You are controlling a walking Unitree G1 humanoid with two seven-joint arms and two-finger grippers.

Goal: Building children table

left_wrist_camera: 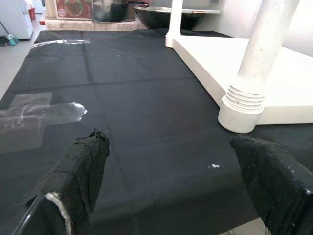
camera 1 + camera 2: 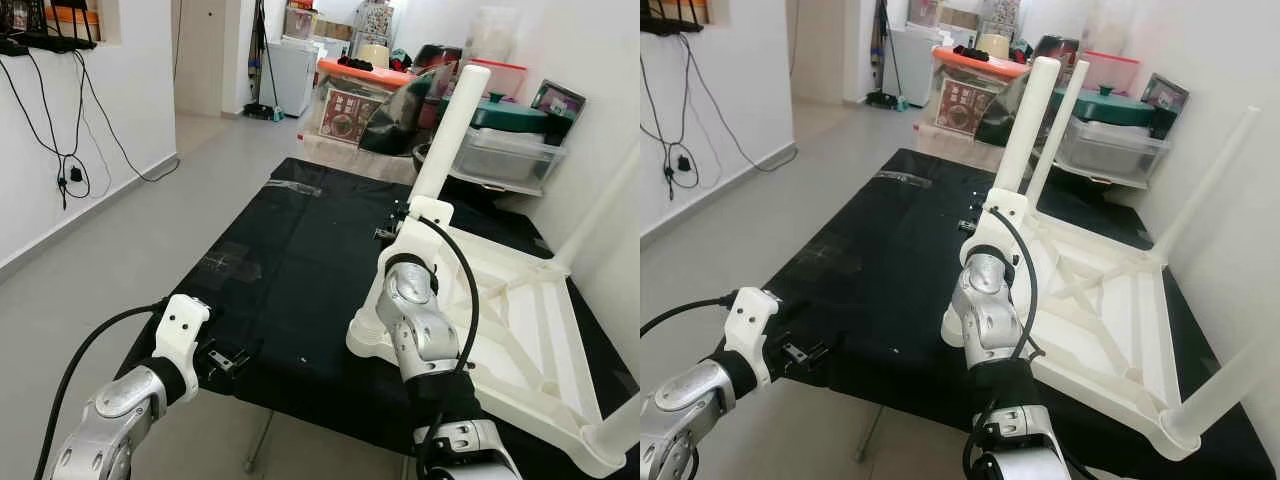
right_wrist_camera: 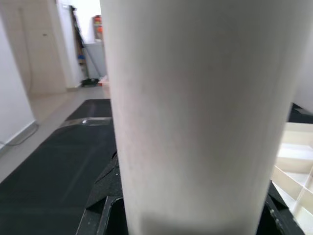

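Observation:
A white plastic children's table (image 2: 520, 330) lies upside down on the right half of a black-covered tabletop (image 2: 290, 260). Its legs point up. My right gripper (image 2: 405, 218) is shut on the lower part of the near-left leg (image 2: 450, 130), which stands in its socket with its ribbed thread still showing. In the right wrist view that leg (image 3: 195, 112) sits close between the fingers. Three other legs stand at the remaining corners, one of them (image 2: 1205, 190) by the wall. My left gripper (image 1: 176, 181) rests open at the tabletop's front left edge, apart from the white table, with nothing between its fingers (image 1: 80, 171).
Strips of clear tape (image 2: 230, 265) stick to the black cloth. Storage boxes and pots (image 2: 500, 140) crowd the back right. A white wall runs close along the right side. Cables (image 2: 65, 170) hang on the left wall above open grey floor (image 2: 130, 240).

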